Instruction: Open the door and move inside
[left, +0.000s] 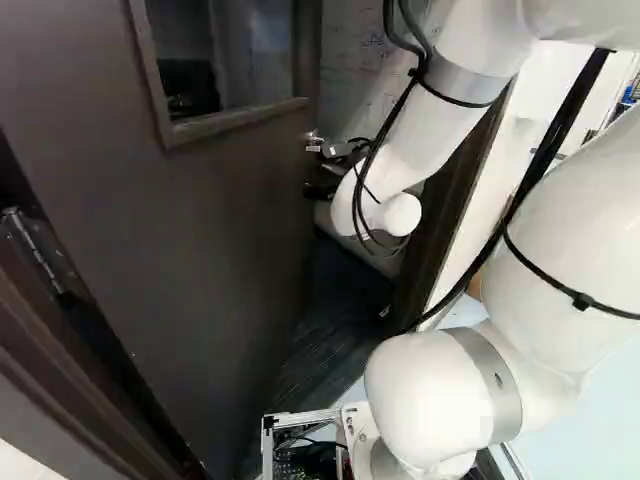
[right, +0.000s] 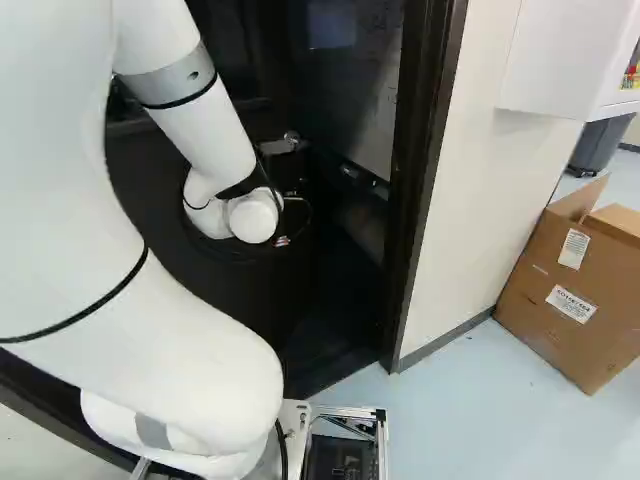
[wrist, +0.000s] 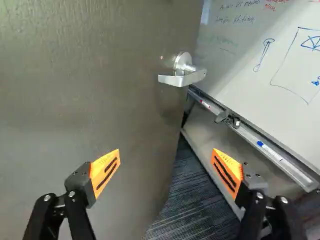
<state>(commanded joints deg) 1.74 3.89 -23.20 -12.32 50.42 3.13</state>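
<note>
Gripper (left: 320, 190): open, fingers spread wide. Lever handle (wrist: 182, 77): ahead of the fingers, mounted near the free edge of the door (wrist: 90, 100). Door: ajar. Whiteboard (wrist: 260, 65): beyond that edge, with markers in its tray (wrist: 247, 132).

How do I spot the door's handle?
Find the big brown door, standing open. Near the edge where a white writing board shows past it is the silver metal lever handle. Unlike the slim markers, it juts from a round disc.
</note>
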